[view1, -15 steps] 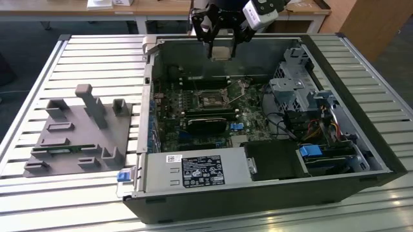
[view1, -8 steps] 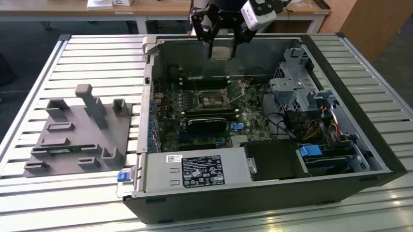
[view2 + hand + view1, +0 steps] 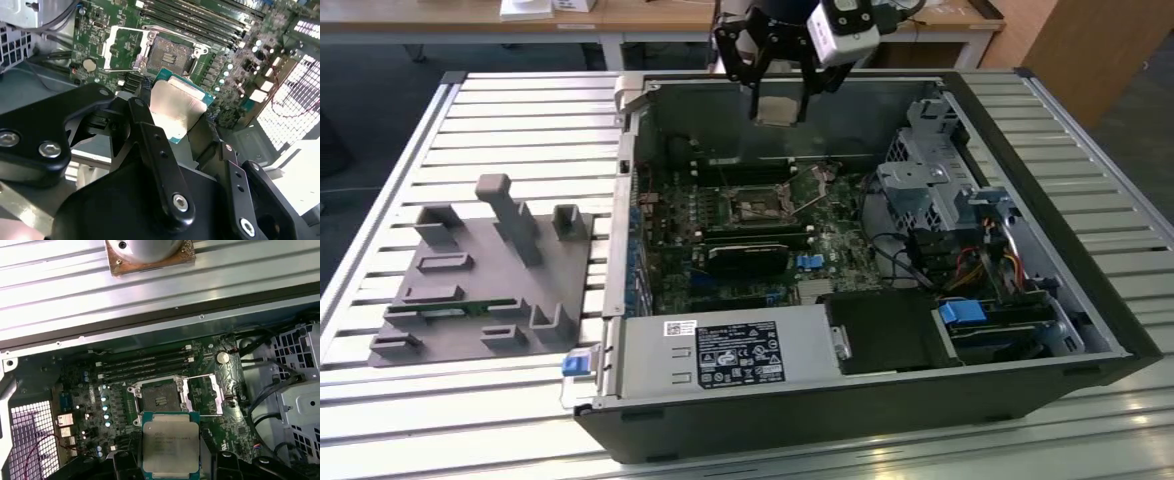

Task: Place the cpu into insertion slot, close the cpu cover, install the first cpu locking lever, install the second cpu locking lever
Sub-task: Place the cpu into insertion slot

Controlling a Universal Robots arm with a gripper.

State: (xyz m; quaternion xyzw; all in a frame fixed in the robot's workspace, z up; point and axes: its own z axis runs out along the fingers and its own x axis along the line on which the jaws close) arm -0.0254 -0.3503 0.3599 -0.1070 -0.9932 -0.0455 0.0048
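Fingers (image 3: pixel 148 127) of the black jointed gripper (image 3: pixel 778 102) are clamped on two opposite edges of the cpu (image 3: pixel 176 107), a small flat square chip with a matt silvery-beige metal top and a green rim. In the exterior view it is held over the far end of the open dark-grey computer case (image 3: pixel 854 420), well above the green motherboard (image 3: pixel 680 230). In the first wrist view the chip's metal top carries fine dark print, and beyond it lies the bare square insertion slot (image 3: pixel 159 399). Just beside the slot is the cpu cover (image 3: pixel 204 394), a thin silver metal frame with an open middle. It seems folded back onto the board, though glare blurs its edges. A white-and-black printed label (image 3: pixel 736 352) sits on a grey metal box inside the case. The case rests on a ribbed aluminium table (image 3: pixel 494 120), near a grey plastic fixture (image 3: pixel 487 270).
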